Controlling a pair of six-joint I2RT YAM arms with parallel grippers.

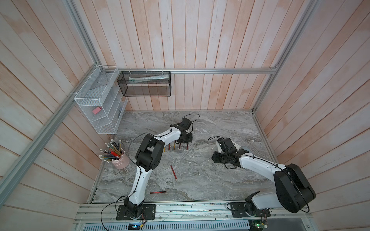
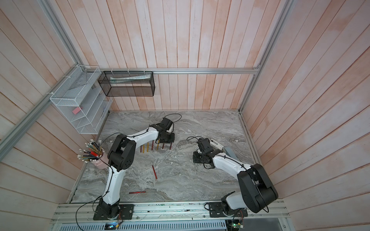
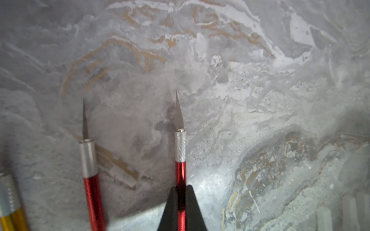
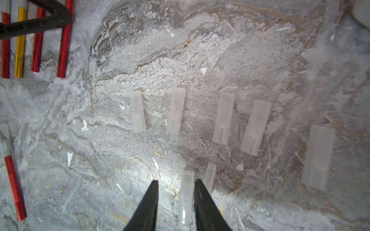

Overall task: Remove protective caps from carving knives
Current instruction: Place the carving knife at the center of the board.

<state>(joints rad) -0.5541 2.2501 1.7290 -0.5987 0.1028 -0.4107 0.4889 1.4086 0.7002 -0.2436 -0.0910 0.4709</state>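
Note:
My left gripper [image 3: 181, 192] is shut on the handle of a red carving knife [image 3: 180, 160] whose grey blade is bare. Beside it lie another bare red knife [image 3: 89, 160] and a yellow one [image 3: 10, 202]. In both top views the left gripper [image 1: 185, 138] sits at the right end of a row of knives [image 1: 176, 145]. My right gripper [image 4: 176, 183] is open; a translucent protective cap [image 4: 187, 192] lies between its fingers against one of them. Several more caps [image 4: 223, 118] lie in a row beyond. A red knife [image 4: 14, 180] still wears a cap [image 4: 4, 140].
Two loose red knives [image 1: 173, 172] [image 1: 158, 192] lie on the marble table toward the front. A pink cup of pencils [image 1: 120, 158] stands at the left edge. A white wire rack [image 1: 98, 108] and a black mesh basket [image 1: 144, 84] hang on the walls.

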